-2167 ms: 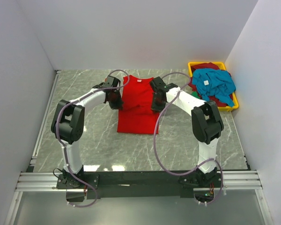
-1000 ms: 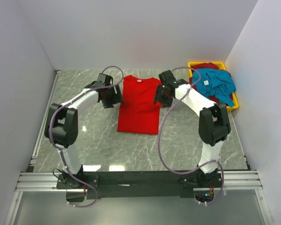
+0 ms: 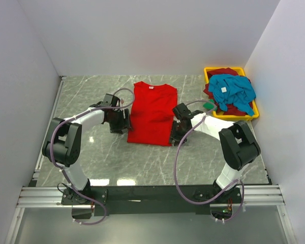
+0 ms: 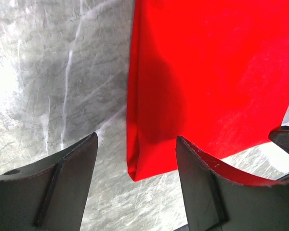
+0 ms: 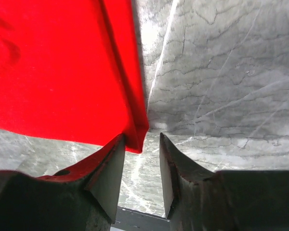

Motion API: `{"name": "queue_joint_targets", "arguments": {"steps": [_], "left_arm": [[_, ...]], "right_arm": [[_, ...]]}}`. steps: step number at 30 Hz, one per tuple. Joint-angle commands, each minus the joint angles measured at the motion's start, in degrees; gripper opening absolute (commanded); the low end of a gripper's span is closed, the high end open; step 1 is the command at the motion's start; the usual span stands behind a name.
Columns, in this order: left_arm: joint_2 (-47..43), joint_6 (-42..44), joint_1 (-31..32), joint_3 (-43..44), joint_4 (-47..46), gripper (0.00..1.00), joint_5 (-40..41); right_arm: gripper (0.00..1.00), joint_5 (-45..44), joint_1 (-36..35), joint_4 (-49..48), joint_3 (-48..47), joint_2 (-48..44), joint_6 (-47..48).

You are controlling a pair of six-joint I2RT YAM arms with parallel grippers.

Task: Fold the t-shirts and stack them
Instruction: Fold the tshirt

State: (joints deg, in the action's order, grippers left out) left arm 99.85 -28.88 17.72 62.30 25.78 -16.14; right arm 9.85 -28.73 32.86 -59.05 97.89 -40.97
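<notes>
While you read across from the left edge of the table, you meet the left gripper first, low over the marble just beside the red t-shirt's left edge. Your left wrist view shows this left gripper with its jaws set wide apart. The near left corner of the red t-shirt lies in the space between them, and nothing is pinched. The shirt lies flat in the middle of the table, folded into a long narrow panel with its collar toward the far edge and its hem toward you. At the near right corner of that panel sits the right gripper. In your right wrist view the right gripper has its jaws drawn in narrow, yet a strip of bare marble shows through the gap. The doubled edge of the red t-shirt ends right at the mouth, against the tip of the left finger (you cannot tell from here whether cloth sits under that finger). Further right, the yellow bin stands in the far right corner of the table. It holds a teal-blue t-shirt with a white tag on top, a dark maroon t-shirt beneath, and a scrap of green cloth at its near left corner.
</notes>
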Motion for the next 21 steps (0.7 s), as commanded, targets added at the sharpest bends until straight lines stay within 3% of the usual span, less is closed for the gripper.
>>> {"name": "queue_joint_targets", "arguments": {"steps": [1,11,21], "left_arm": [[-1.7,1.6,0.1,-0.7,0.3,0.71,-1.7],[-3.3,2.1,0.1,-3.7,0.0,0.7,-0.6],[-3.8,2.3,0.7,-5.6,-0.6,0.63,-2.6]], "right_arm": [[0.41,1.2,-0.4,-2.8,0.8,-0.9,-1.4],[0.37,2.5,-1.5,-5.0,2.4,2.3,-2.0],[0.14,2.5,-1.9,-4.9,3.0,3.0,-2.1]]}}
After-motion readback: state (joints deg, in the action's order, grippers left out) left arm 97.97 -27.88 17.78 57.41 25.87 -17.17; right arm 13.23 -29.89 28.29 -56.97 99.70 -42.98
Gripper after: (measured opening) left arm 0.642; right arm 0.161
